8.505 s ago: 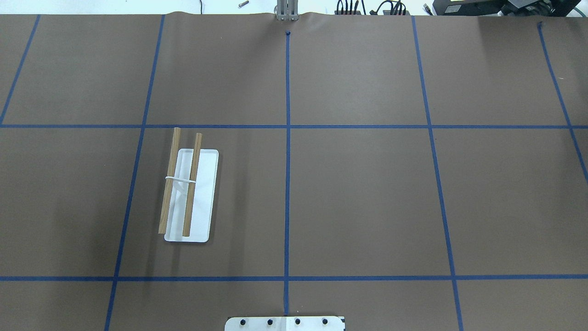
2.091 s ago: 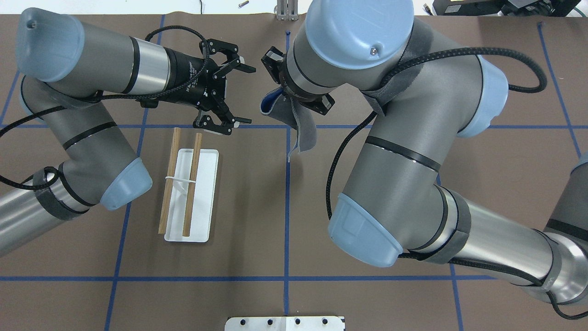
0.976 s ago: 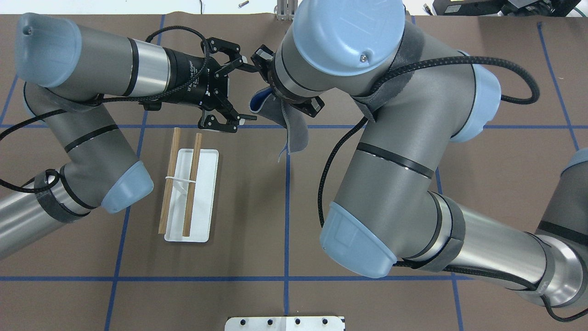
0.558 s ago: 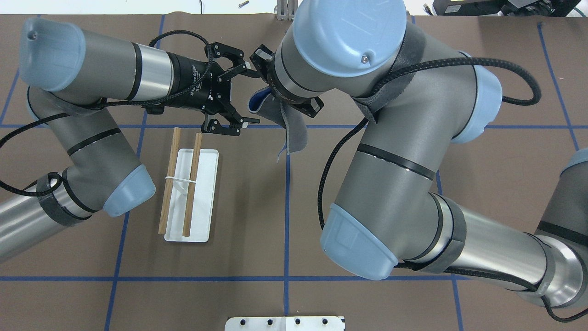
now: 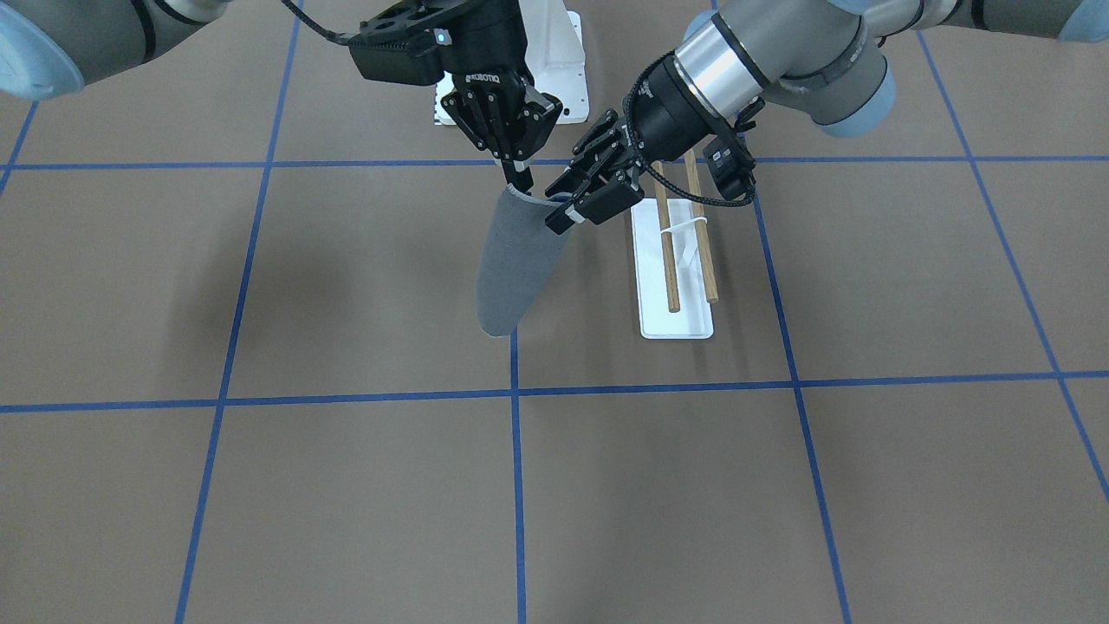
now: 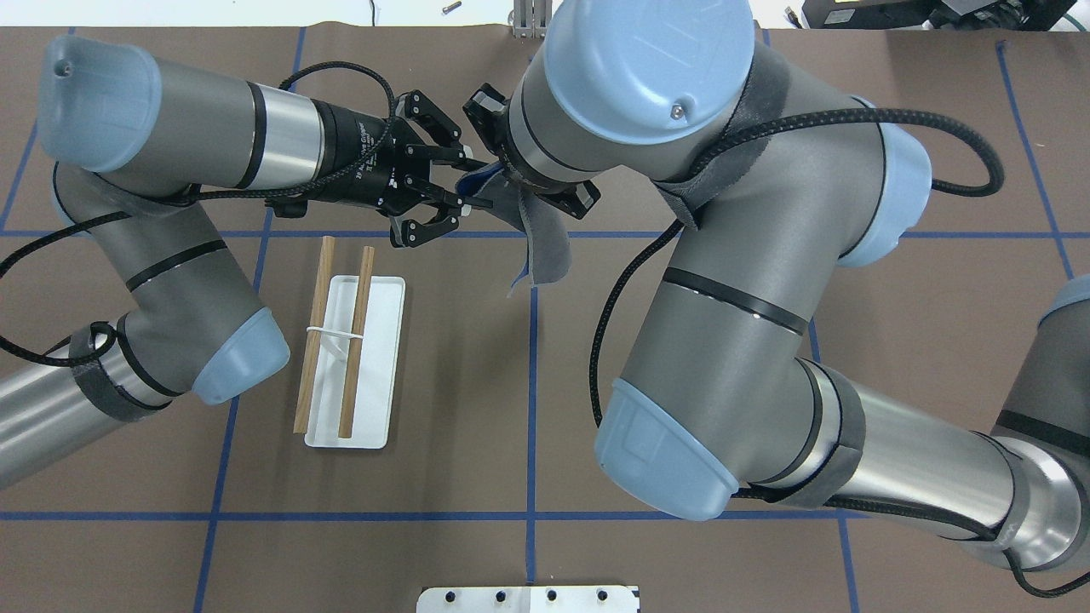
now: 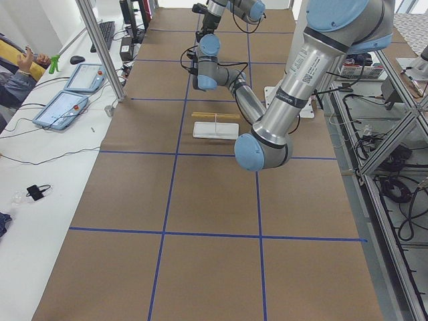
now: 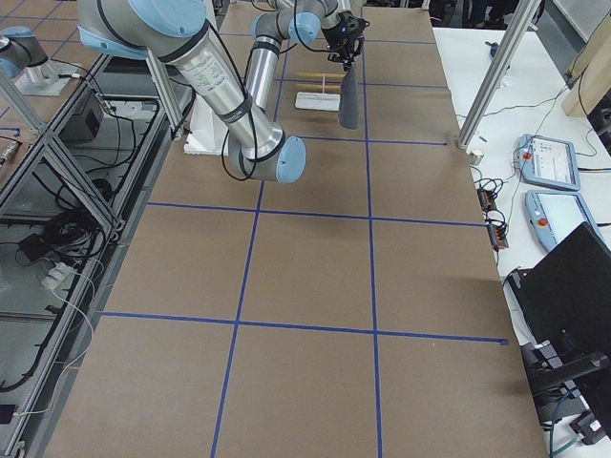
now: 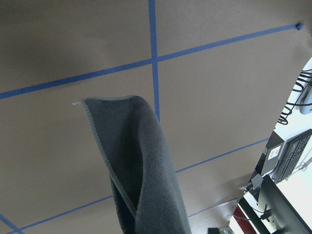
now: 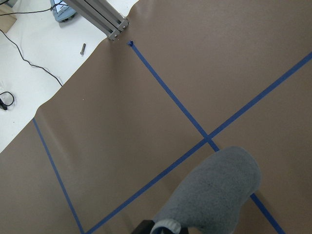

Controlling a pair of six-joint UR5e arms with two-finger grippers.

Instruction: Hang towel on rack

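The dark grey towel (image 5: 511, 269) hangs in the air, pinched at its top by my right gripper (image 5: 518, 184), which is shut on it; its lower end hovers above the table. It also shows in the overhead view (image 6: 549, 247), the left wrist view (image 9: 146, 165) and the right wrist view (image 10: 214, 190). My left gripper (image 5: 559, 208) (image 6: 473, 181) reaches in sideways; its jaws stand on either side of the towel's upper edge with a gap between them. The rack (image 5: 676, 325) (image 6: 383, 340), a white base with two wooden dowels (image 6: 353, 340), stands on the table beside the left arm.
The large white bolted pedestal (image 5: 554, 52) sits at the robot's base, behind both grippers. Blue tape lines (image 6: 532, 383) grid the brown table. An aluminium post (image 6: 530, 21) stands at the far edge. Tablets (image 7: 63, 107) and an operator lie beyond the table's far side.
My left gripper has moved right onto the towel's top edge and its jaws have narrowed from wide open. The right arm holds the towel nearly still.
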